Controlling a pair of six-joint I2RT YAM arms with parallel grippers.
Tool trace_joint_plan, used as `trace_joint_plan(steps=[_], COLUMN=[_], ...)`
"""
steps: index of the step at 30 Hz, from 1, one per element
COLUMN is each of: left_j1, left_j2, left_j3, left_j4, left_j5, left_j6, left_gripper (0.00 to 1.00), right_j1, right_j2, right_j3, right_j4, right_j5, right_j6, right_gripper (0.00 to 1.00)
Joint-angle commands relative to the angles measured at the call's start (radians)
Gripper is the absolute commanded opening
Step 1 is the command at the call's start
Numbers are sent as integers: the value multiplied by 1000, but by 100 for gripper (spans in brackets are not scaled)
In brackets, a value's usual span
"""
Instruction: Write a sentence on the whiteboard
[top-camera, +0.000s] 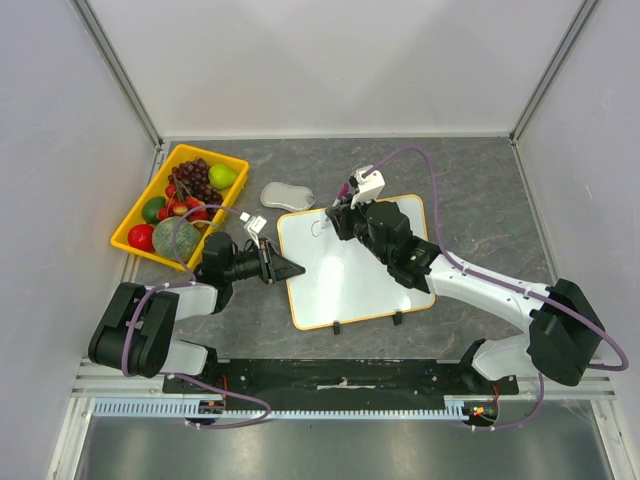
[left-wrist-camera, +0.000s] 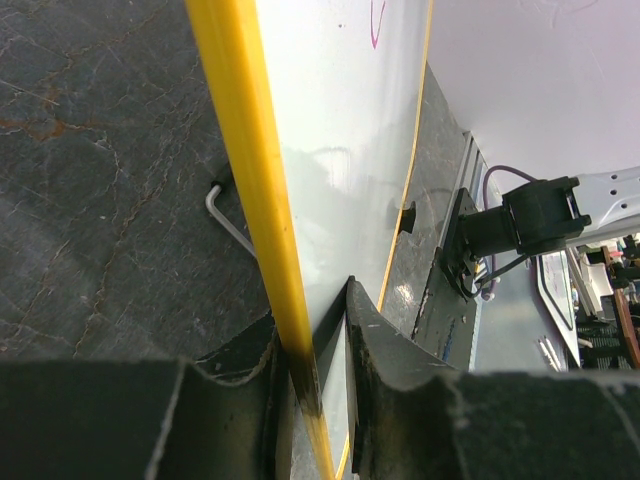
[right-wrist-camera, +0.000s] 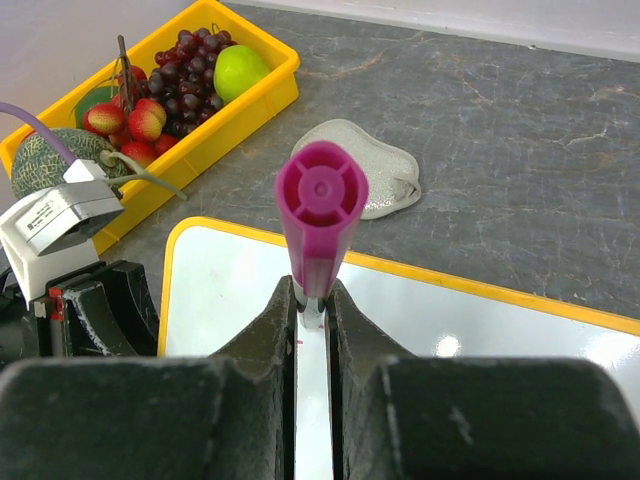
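- Whiteboard lies flat mid-desk, slightly skewed, its black clip feet toward the near edge. A fruit tray sits toward the far-left corner, with a grey pad just off the board's far rim.
- Left gripper pinches the board's left rim. Its wrist view shows the fingers pressed onto the yellow edge. Reads as a steadying hold.
- Right gripper reaches in from the near-right corner, diagonally across the board. Its jaws are closed on a magenta marker, butt end up. The tip is hidden, so contact with the surface cannot be told.
- Sentence: only one short purple stroke shows, at the board's far-left corner. Judged barely begun.
- Key relation: the blank surface runs from the marker toward the desk's right edge. The line should therefore travel along the board's far rim, left to right. The right arm does the writing; the left is farther from the stroke and occupied.
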Motion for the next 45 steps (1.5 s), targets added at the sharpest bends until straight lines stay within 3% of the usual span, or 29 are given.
trace_joint_plan(steps=[1, 32, 45], left_j1=[-17, -19, -19], left_j2=[13, 14, 13], left_j3=[5, 6, 6], left_j4=[-26, -29, -29], left_j5=[-10, -10, -11], left_j6=[93, 96, 98], left_gripper=[2, 2, 2], right_j1=[-1, -1, -1], right_j2=[4, -30, -13], right_j3=[7, -40, 26], right_j4=[-14, -74, -71], right_j5=[-18, 48, 97], right_j6=[-1, -21, -18], right_gripper=[0, 0, 0])
